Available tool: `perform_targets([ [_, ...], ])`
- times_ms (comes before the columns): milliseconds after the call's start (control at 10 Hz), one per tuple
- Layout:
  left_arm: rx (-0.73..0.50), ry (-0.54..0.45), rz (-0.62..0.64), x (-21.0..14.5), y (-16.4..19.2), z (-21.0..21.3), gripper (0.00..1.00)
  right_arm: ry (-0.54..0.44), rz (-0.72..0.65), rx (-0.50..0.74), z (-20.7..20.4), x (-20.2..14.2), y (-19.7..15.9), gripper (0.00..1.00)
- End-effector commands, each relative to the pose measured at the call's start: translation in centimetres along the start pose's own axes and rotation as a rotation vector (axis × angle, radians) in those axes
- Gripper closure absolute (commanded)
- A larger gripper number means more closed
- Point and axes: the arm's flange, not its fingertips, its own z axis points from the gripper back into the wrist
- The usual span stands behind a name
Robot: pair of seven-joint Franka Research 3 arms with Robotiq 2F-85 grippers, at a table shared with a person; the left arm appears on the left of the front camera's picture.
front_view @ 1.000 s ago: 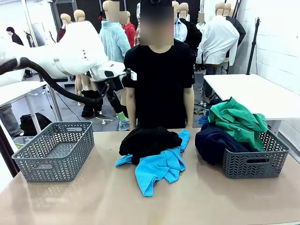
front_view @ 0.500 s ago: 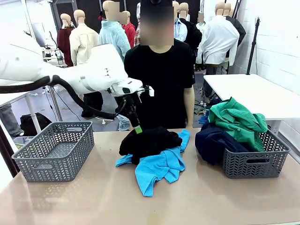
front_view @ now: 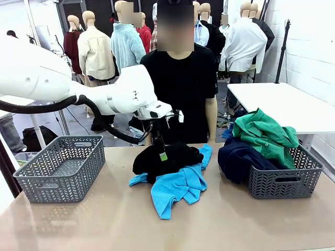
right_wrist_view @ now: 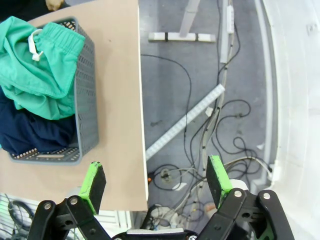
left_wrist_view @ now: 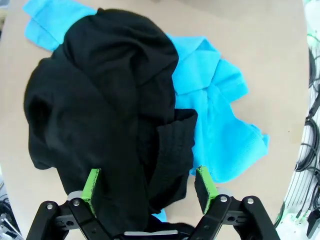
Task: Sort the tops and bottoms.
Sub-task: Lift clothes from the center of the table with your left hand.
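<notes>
Sky-blue shirt (front_view: 178, 191): its 12 o'clock portion is hidden beneath the black garment (front_view: 180, 154). Navy garment (front_view: 238, 159): largely covered by the green garment (front_view: 264, 133) at its 2 o'clock. Left wrist view: the black garment is cut off at 6 o'clock, behind the fingers (left_wrist_view: 91, 184).

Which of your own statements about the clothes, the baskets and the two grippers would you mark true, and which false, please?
1. The left gripper is open over the black garment. True.
2. The sky-blue shirt lies in the left basket. False: it lies on the table, partly under the black garment.
3. The green garment lies on the navy garment at the right basket. True.
4. The right gripper holds the green garment. False: it is open and holds nothing, out past the table's edge over the floor.
</notes>
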Motion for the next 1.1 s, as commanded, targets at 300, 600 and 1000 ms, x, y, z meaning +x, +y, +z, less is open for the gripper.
perform_targets([
  [300,-0.036,0.042,-0.060,0.43,1.13,-1.77,0.44,0.008,0.009,-0.008,-0.10,-0.16,0.04,0.00],
  [600,-0.048,0.017,-0.063,0.15,1.20,-1.29,1.00,0.008,0.009,-0.008,-0.10,-0.16,0.04,0.00],
  [1000,-0.095,-0.014,-0.068,-0.06,1.37,-1.03,1.00,0.008,0.009,-0.008,-0.10,-0.16,0.04,0.00],
])
